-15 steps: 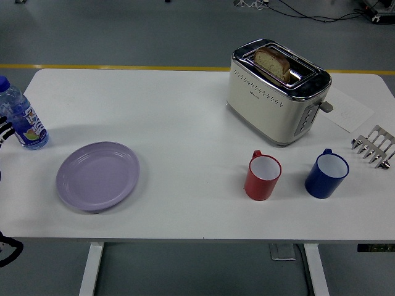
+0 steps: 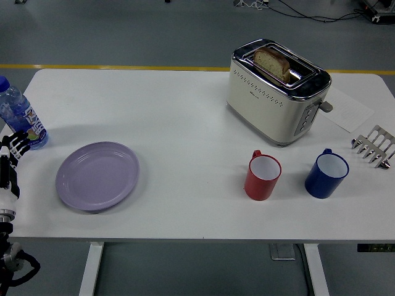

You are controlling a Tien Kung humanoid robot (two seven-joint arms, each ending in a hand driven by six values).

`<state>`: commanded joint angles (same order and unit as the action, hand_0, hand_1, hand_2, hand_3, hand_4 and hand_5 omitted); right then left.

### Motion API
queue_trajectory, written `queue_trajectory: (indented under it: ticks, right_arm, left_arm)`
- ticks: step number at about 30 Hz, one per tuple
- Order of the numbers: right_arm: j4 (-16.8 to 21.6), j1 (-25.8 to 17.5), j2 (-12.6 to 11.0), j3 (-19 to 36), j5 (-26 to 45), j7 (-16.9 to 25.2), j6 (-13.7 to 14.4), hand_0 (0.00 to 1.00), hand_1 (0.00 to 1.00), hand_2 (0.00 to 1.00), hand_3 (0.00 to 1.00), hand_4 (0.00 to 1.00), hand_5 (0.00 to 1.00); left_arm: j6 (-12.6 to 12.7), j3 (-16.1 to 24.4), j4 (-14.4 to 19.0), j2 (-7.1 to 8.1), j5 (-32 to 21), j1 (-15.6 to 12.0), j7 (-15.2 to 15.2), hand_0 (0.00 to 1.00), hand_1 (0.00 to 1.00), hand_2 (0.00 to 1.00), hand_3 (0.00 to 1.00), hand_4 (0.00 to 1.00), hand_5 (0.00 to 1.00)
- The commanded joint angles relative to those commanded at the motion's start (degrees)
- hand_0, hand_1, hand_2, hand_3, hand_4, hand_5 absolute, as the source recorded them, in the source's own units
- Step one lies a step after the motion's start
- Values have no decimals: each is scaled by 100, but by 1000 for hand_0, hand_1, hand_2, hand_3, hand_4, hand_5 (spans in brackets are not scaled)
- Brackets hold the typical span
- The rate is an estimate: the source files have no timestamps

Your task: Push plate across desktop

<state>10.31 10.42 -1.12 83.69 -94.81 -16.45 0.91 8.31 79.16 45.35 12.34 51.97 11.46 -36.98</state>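
Head view, worktop (image 2: 185, 123): we see a white surface that fills most of the frame, with grey floor beyond its far edge.

Head view, plate (image 2: 97, 176): we find the lilac plate lying flat near the worktop's near-left corner, a little in from the near edge, with nothing on it.

Head view, left hand (image 2: 8, 166): we see it come up at the worktop's left edge, just to the left of the plate but apart from it.

Head view, fingers (image 2: 17, 145): we make out black and white tips bunched close to the bottle; we cannot tell whether they are apart or together, nor whether they touch it.

Head view, water bottle (image 2: 20, 117): we see it upright at the left edge, blue cap and coloured label, beyond the plate's left side.

Head view, toaster (image 2: 274, 92): we note a cream and chrome body towards the far right, set at an angle, with a slice of bread (image 2: 272, 61) standing in one slot.

Head view, red mug (image 2: 263, 176): we see it upright and empty, nearer than the toaster.

Head view, blue mug (image 2: 326, 174): we see it just right of the red one, apart from it.

Head view, toast rack (image 2: 374, 147): we spot this metal piece at the right edge.

Head view, paper (image 2: 349, 111): we see a sheet lying flat between the toaster and that rack.
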Motion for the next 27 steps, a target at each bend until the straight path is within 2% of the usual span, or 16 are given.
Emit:
queue_trajectory:
  ticks: [1,5,11,27]
  right_arm:
    - [0,1,1,2,-7,0,-2,640,612,655,584,371,164]
    - [0,7,7,11,-45,-3,-10,640,612,655,584,371,164]
    - [0,17,15,7,-61,-8,-21,639,612,654,584,370,164]
    - [0,6,55,-25,-77,-17,-51,638,611,654,584,368,163]
  left_arm:
    - [6,-6,-29,-20,18,13,0,780,798,814,776,442,998]
    - [18,-59,-213,-149,8,122,0,780,798,814,776,442,998]
    - [43,-147,-341,-249,6,175,0,778,796,815,776,428,998]
    - [233,-416,-439,-456,-159,211,0,768,792,809,764,395,998]
